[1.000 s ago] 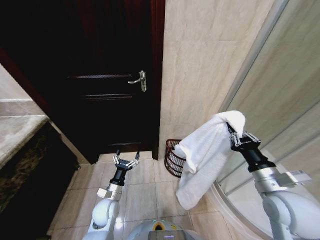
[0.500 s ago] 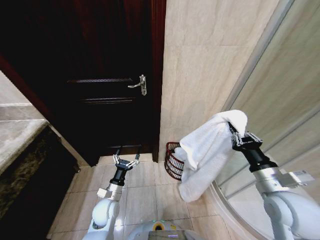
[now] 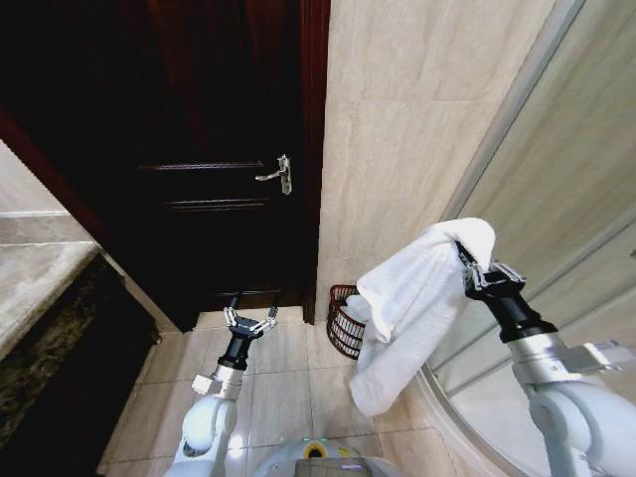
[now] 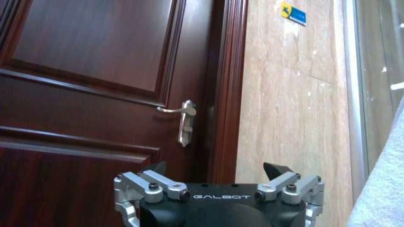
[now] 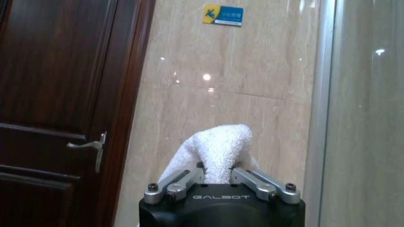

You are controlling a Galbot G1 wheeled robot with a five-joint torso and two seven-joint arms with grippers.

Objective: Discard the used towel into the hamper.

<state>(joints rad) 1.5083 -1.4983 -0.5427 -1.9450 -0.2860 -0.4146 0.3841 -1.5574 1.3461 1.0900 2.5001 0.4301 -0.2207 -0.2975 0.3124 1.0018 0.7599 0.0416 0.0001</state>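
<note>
1. The hamper stands on the tiled floor in the corner where the dark wooden door meets the beige tiled wall; all places below are given from it.
2. The right gripper is raised well above the hamper and off to the side of it away from the door; its fingers are pinched closed on a fold of the white towel; in the right wrist view a bunched tuft of cloth stands up between the two fingers.
3. The towel hangs long from that grip; its middle drapes in front of the hamper's rim on the side away from the door, and its tail dangles nearer the robot than the hamper, over bare floor.
4. The left gripper hovers low on the door side of the hamper, well apart from it, jaws spread wide and holding nothing.
5. Risk, as I judge it: released from here, the cloth would likely fall outside the hamper or catch on its rim, since most of its length is not over the mouth; a swinging tail could snag the open weave and tip the light hamper; the curved glass enclosure beside the right arm leaves little room to swing.
</note>
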